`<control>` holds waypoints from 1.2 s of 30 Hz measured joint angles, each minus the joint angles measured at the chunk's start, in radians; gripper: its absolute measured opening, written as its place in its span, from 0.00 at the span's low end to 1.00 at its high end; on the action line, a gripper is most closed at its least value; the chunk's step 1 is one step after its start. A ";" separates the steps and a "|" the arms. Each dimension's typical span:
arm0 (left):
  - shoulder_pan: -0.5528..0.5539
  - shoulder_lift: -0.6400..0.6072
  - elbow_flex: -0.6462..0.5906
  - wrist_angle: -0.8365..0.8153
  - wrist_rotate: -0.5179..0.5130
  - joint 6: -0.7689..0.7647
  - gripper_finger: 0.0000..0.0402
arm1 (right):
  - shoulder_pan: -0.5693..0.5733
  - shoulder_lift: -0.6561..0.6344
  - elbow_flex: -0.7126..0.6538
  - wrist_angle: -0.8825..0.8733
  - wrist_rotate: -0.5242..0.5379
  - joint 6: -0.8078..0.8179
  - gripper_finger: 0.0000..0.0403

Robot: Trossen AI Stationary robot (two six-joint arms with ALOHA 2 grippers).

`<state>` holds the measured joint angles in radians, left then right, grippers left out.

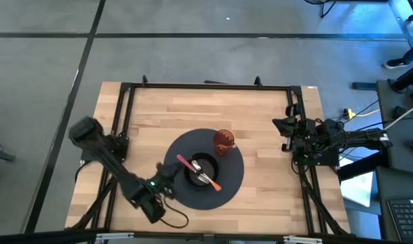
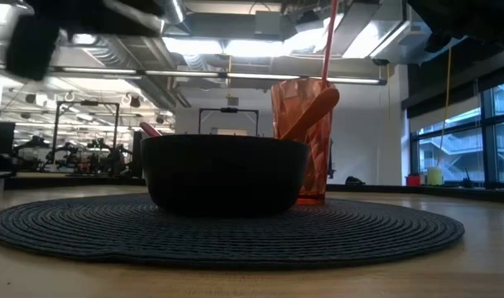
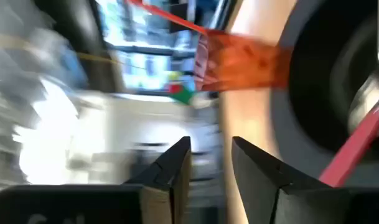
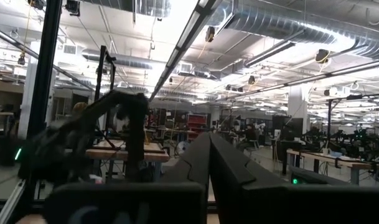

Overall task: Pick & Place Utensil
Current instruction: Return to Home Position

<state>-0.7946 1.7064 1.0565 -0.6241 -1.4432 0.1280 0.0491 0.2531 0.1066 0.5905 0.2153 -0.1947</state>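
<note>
A black bowl point(image 1: 202, 169) sits on a round dark woven placemat point(image 1: 192, 200). A pink-handled utensil point(image 1: 187, 163) and a metal utensil point(image 1: 205, 177) lie in the bowl, the pink handle sticking out over the rim toward the left point(image 2: 150, 130). An orange cup point(image 1: 224, 141) stands beside the bowl on its far side, and the metal utensil's orange handle sticks out over the bowl's rim toward the near right. My left gripper point(image 1: 169, 173) hovers at the mat's left edge, close to the pink handle point(image 3: 357, 149), open and empty point(image 3: 211, 149). My right gripper point(image 1: 284, 126) waits at the table's right side, shut point(image 4: 209, 155).
A black frame point(image 1: 206, 86) runs along the table's far and side edges. Bare wood point(image 1: 159, 115) lies between the mat and the far rail, and more to the mat's right. A red straw-like rod point(image 2: 328, 37) rises above the cup.
</note>
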 joint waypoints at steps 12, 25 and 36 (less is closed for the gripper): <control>0.197 -0.653 -0.242 0.376 0.852 0.043 0.17 | 0.000 0.000 0.000 -0.070 -0.010 -0.021 0.02; 0.327 -1.365 -0.804 1.051 0.887 0.106 0.01 | -0.019 -0.121 0.034 -0.273 -0.132 0.082 0.01; 0.194 -1.569 -0.808 0.782 0.478 0.188 0.01 | -0.057 -0.246 0.045 -0.494 -0.176 0.135 0.00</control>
<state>-0.6010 0.1371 0.2488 0.1575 -0.9651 0.3156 -0.0075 0.0066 0.1516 0.0970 0.0395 -0.0600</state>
